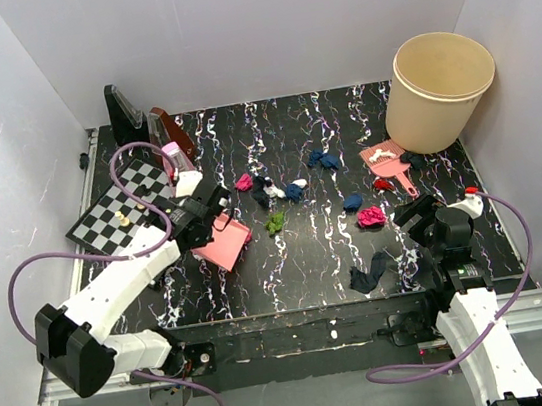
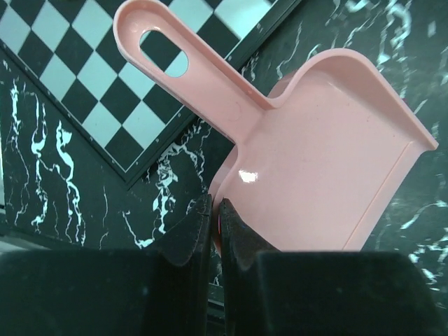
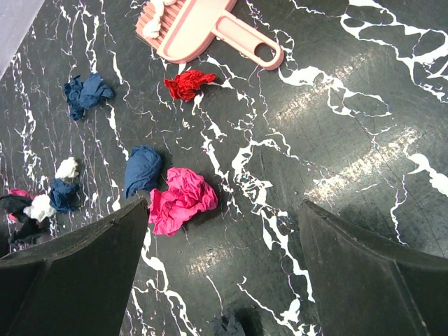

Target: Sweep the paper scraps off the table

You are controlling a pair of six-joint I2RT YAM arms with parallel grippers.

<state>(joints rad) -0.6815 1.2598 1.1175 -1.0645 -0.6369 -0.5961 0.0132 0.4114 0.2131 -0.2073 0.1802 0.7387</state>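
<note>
Two grippers, one loaded, one free.
At the left gripper (image 2: 215, 210) the jaws are closed on the side rim of the pink dustpan (image 2: 329, 154), its handle pointing toward the chessboard (image 2: 84, 77); the right gripper (image 3: 224, 206) hangs wide open and empty, a magenta wad (image 3: 182, 199) just beside one finger. The paper scraps (image 1: 290, 192) lie right of the pan, between the arms, across the table (image 1: 309, 258); the brush (image 3: 189, 31) is nearer the right arm. The bucket (image 1: 437, 89) fills the far-right corner; room looks freest along the near edge.

The marbled table (image 1: 309, 258) carries paper scraps (image 1: 371, 216) strewn across its middle. A chessboard (image 1: 102, 219) sits by the left edge, a beige bucket (image 1: 435, 109) in the far right corner.
</note>
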